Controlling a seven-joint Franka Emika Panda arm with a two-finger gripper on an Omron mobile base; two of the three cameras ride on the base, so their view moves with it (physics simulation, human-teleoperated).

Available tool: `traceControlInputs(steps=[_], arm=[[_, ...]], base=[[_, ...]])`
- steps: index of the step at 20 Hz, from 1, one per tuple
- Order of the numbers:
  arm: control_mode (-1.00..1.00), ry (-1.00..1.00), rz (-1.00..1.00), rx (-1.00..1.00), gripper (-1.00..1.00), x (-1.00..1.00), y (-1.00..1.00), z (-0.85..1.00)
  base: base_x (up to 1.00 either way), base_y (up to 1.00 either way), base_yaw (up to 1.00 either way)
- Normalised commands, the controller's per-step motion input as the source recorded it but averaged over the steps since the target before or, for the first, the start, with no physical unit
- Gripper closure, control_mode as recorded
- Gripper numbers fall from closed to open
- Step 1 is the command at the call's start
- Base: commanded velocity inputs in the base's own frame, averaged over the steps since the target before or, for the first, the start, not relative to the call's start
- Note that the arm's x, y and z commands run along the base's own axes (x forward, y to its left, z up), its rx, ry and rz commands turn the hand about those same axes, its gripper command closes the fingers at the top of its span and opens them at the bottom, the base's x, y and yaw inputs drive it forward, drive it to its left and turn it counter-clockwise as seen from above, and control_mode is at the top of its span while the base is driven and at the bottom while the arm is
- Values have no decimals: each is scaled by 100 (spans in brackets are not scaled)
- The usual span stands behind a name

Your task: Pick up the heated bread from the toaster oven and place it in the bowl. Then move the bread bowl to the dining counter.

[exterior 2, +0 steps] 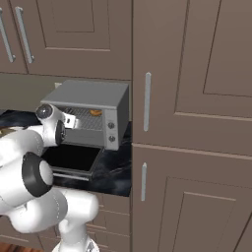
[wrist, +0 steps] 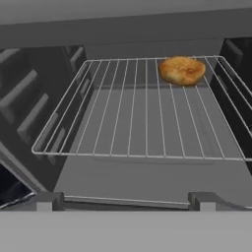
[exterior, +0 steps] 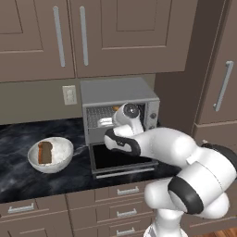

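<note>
Bread [wrist: 181, 70] at rack's [wrist: 133, 123] far-right corner (open tool [wrist: 125, 199] outside)

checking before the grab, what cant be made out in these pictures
- Gripper fingers: hidden behind the wrist in the left base view; cut to grey tips in the hand view, though the opening is plainly wide.
- Heated bread: a small orange speck in both base views.
- Bowl: its brown slice hides part of the inside.

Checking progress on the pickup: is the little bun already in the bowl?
No, the bun lies at the back of the wire rack inside the toaster oven.
</note>
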Motion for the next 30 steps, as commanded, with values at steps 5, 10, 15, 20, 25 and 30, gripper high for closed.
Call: traceControlInputs(steps=[5, 10, 15, 20, 25, 30], arm=[[-100, -3, 0, 0, -100, 32, -1, -17], [-100, -6, 0, 0, -100, 24, -2, -21], [-100, -6, 0, 0, -100, 25, -1, -19], [-100, -5, 0, 0, -100, 18, -1, -21], [-100, 0, 0, 0, -100, 9, -3, -25], [-100, 0, -2, 0, -100, 1, -5, -21]], base=[[0, 0, 0], [0, 0, 0], [0, 0, 0], [0, 0, 0], [0, 0, 0], [0, 0, 0]])
